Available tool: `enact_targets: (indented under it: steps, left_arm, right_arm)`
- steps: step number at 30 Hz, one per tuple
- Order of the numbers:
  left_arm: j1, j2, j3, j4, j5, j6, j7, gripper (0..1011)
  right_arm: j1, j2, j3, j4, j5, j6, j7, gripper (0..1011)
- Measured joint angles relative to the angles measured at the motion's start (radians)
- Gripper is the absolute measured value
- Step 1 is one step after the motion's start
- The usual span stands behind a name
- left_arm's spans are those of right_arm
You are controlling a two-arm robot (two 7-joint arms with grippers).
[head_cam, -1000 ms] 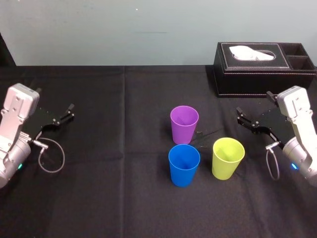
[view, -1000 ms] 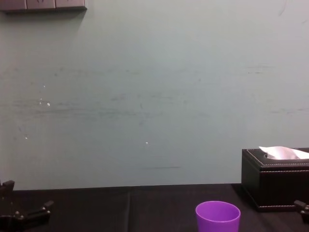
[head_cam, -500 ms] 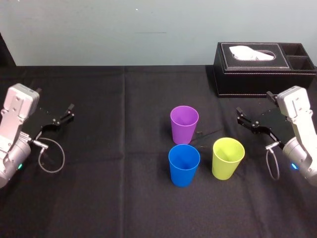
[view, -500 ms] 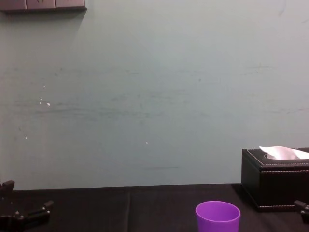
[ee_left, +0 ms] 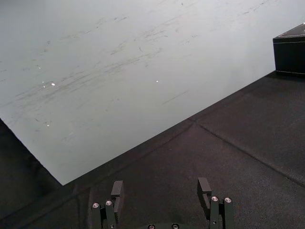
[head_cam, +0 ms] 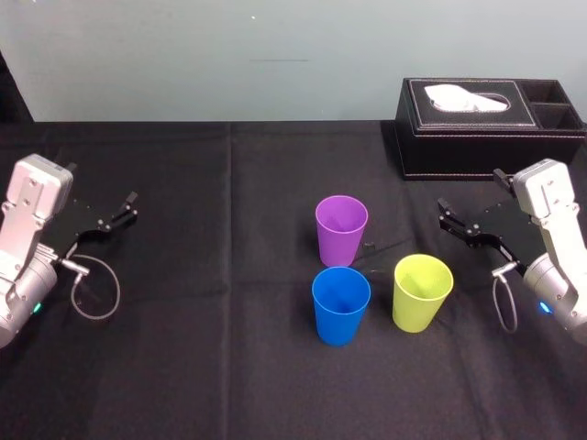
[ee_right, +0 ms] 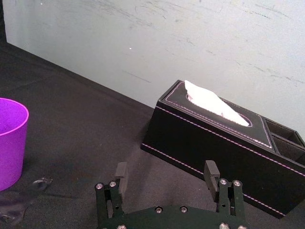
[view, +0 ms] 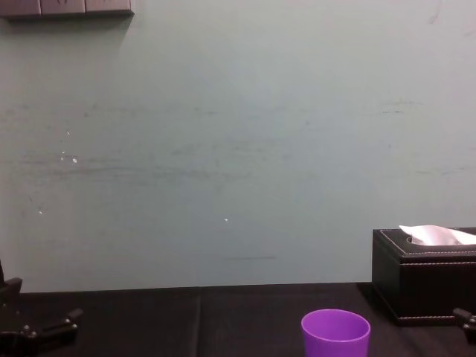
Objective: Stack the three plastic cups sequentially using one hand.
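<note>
Purple cup (head_cam: pixel 341 229), blue cup (head_cam: pixel 340 304), yellow-green cup (head_cam: pixel 422 291) upright, unstacked on black cloth (head_cam: pixel 220 367) — left gripper (head_cam: pixel 129 207), right gripper (head_cam: pixel 444 214) flanking, jaws spread, tissue box (head_cam: pixel 486 137) behind.

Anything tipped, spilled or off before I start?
Purple cup, blue cup, yellow-green cup: upright, apart. Shiny crinkled patch on the cloth beside the purple one, unclear what. Left gripper, right gripper open at the sides.
</note>
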Motion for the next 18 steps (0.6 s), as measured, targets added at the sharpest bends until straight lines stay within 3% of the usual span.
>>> enact_targets:
  steps: [18]
  left_arm:
    - [0.0, 0.0, 0.0, 0.0, 0.0, 0.0, 0.0, 1011]
  right_arm:
    - [-0.007, -0.001, 0.008, -0.007, 0.001, 0.002, 0.004, 1003]
